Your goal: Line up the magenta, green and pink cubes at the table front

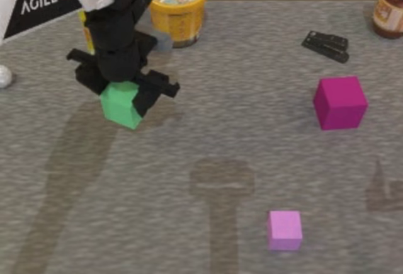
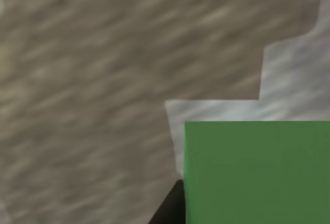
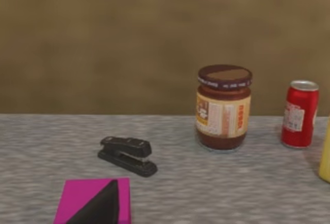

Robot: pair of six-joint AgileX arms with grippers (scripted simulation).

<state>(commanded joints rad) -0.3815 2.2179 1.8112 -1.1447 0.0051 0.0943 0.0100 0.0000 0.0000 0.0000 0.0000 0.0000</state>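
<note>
The bright green cube (image 1: pixel 121 105) is at the table's back left, held between the black fingers of my left gripper (image 1: pixel 121 91), which comes down on it from above. In the left wrist view the green cube (image 2: pixel 258 172) fills the near corner with one finger (image 2: pixel 170 208) against its side. The large magenta cube (image 1: pixel 340 102) sits at the right on the grey speckled table (image 1: pixel 208 160). The small lilac-pink cube (image 1: pixel 284 230) lies near the front, right of centre. My right gripper (image 3: pixel 103 211) is outside the top view; a dark part of it overlaps the magenta cube (image 3: pixel 85 198).
A yellow tub (image 1: pixel 179 3) stands behind the left arm. A black stapler (image 1: pixel 325 45) and a brown jar (image 1: pixel 389 6) are at the back right, with a red can (image 3: pixel 300 114) beside the jar. A white ball (image 1: pixel 4 76) lies at the left edge.
</note>
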